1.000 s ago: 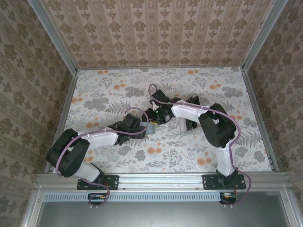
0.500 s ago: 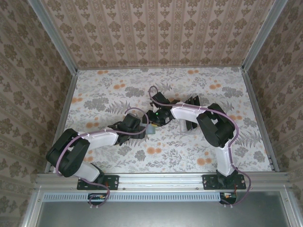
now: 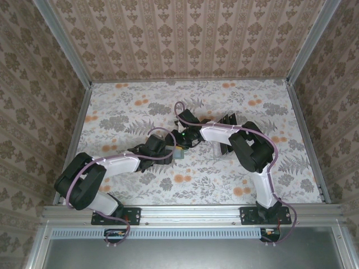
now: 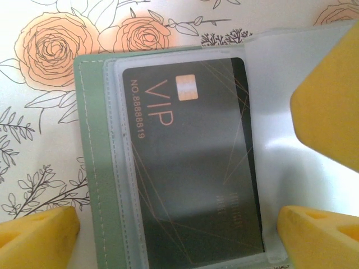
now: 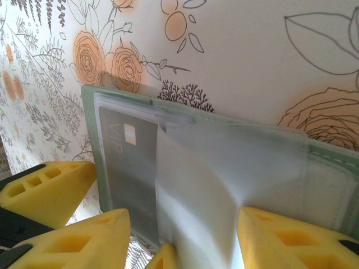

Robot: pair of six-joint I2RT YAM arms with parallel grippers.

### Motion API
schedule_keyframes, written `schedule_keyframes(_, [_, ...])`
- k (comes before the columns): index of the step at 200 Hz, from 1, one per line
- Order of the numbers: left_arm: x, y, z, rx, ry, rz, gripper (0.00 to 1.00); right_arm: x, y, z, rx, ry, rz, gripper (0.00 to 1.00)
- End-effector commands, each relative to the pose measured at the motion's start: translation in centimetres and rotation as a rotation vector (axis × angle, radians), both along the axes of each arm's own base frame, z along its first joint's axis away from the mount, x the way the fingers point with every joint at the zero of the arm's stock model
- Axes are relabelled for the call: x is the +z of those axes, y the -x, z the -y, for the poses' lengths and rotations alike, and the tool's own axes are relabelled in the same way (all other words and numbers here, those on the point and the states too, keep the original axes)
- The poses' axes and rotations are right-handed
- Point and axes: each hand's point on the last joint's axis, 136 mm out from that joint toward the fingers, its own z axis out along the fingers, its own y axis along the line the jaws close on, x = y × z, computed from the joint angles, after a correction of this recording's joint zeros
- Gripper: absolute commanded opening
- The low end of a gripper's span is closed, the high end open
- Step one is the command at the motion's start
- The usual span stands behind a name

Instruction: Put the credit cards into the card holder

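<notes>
The sage-green card holder (image 4: 95,168) lies open on the flowered table, near the middle in the top view (image 3: 179,152). A black VIP credit card (image 4: 190,168) sits inside its clear sleeve (image 5: 120,162). My left gripper (image 4: 179,238) is open and straddles the holder's near end, one finger on each side (image 3: 171,150). My right gripper (image 5: 182,244) hangs over the holder from the far side (image 3: 183,142), open. A translucent sleeve leaf (image 5: 202,185) stands lifted between its fingers, leaning on the right one. The other finger also shows in the left wrist view.
More black cards (image 3: 227,121) stand in a rack just right of the holder, partly hidden by my right arm (image 3: 247,147). Patterned walls close the table (image 3: 129,106) in at the back and both sides. Bare flowered surface lies at the far left.
My right arm has crept a little to the left over the holder. The left arm and both jaws have held still.
</notes>
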Motion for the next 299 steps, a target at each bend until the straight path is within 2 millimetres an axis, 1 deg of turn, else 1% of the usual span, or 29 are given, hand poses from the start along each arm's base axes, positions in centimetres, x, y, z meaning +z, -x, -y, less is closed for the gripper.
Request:
schedule_keyframes(1, [1.1,0.0,-0.8,0.034,-0.004,0.029,1.00,0.6,0.5,-0.4,0.006,-0.020,-0.011,0.55])
schedule_keyframes(37, [4.1,-0.2,-2.4,0.098,0.025,0.085,1.00,1.4,0.9,-0.3,0.012,-0.009,-0.005,0.55])
schedule_keyframes(73, [7.1,-0.3,-4.4,0.206,0.093,0.076,1.00,2.3,1.5,-1.1,0.032,-0.002,0.008,0.54])
schedule_keyframes(92, [8.9,-0.7,-4.8,0.244,0.149,0.075,1.00,2.9,1.7,-1.6,0.040,0.000,0.018,0.54])
schedule_keyframes(109, [10.7,-1.3,-4.8,0.267,0.210,0.081,1.00,3.4,1.8,-2.2,0.047,0.008,0.030,0.54])
schedule_keyframes(132, [13.9,-2.3,-4.8,0.292,0.288,0.104,1.00,3.9,1.7,-2.9,0.048,0.015,0.046,0.55])
schedule_keyframes(151, [16.9,-3.2,-4.8,0.308,0.337,0.136,1.00,3.9,1.6,-3.5,0.043,0.022,0.051,0.55])
schedule_keyframes(170, [19.1,-3.9,-4.9,0.325,0.374,0.154,1.00,3.5,1.6,-4.3,0.048,0.024,0.048,0.55])
schedule_keyframes(180, [20.1,-4.1,-4.6,0.325,0.397,0.159,1.00,3.0,1.5,-4.6,0.049,0.029,0.042,0.55])
schedule_keyframes(183, [20.5,-4.5,-5.3,0.351,0.405,0.167,1.00,2.9,1.5,-4.6,0.050,0.031,0.039,0.55])
schedule_keyframes(195, [21.5,-4.9,-5.6,0.372,0.438,0.175,1.00,2.5,1.4,-5.1,0.051,0.027,0.033,0.55])
schedule_keyframes(213, [22.7,-5.3,-5.6,0.390,0.483,0.183,1.00,1.5,1.2,-5.6,0.055,0.023,0.015,0.55])
schedule_keyframes(231, [23.5,-5.8,-5.6,0.404,0.524,0.182,1.00,0.7,1.1,-5.9,0.056,0.026,0.002,0.55])
schedule_keyframes(246, [24.0,-6.1,-5.4,0.415,0.558,0.175,1.00,-0.1,1.1,-6.0,0.059,0.034,-0.012,0.55])
schedule_keyframes(264, [24.2,-6.4,-4.7,0.422,0.597,0.153,1.00,-0.6,1.2,-6.0,0.065,0.037,-0.024,0.55])
schedule_keyframes(272, [24.5,-6.6,-4.4,0.423,0.621,0.143,1.00,-0.5,1.3,-5.8,0.068,0.039,-0.024,0.55])
schedule_keyframes(283, [24.7,-6.7,-3.9,0.427,0.652,0.124,1.00,0.2,1.4,-5.2,0.066,0.038,-0.008,0.54])
schedule_keyframes(299, [25.1,-7.0,-3.2,0.433,0.694,0.098,1.00,2.2,1.1,-3.6,0.043,0.038,0.037,0.54])
